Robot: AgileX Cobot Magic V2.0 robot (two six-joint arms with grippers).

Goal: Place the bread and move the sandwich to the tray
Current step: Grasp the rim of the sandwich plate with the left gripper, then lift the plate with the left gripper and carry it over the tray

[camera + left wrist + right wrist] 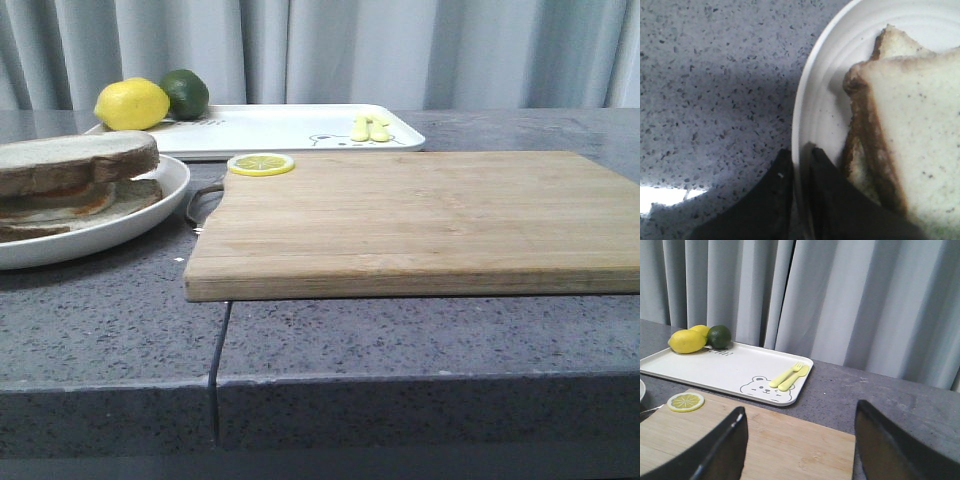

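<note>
The sandwich (70, 195) lies in a round white plate (150, 215) at the left of the table. Its top piece is a pale bread slice (75, 160) with a dark brown crust, and a little orange shows beneath it. In the left wrist view the bread (920, 135) lies on the plate (825, 100). My left gripper (800, 157) is shut on the plate's rim, one finger outside and one inside. The white tray (300, 128) lies at the back. My right gripper (800, 415) is open and empty above the cutting board (790, 450). Neither gripper shows in the front view.
A wooden cutting board (420, 220) fills the middle and right, with a lemon slice (260, 163) at its far left corner. On the tray are a lemon (132, 104), an avocado (185, 92) and a yellow fork and spoon (370, 127). A grey curtain hangs behind.
</note>
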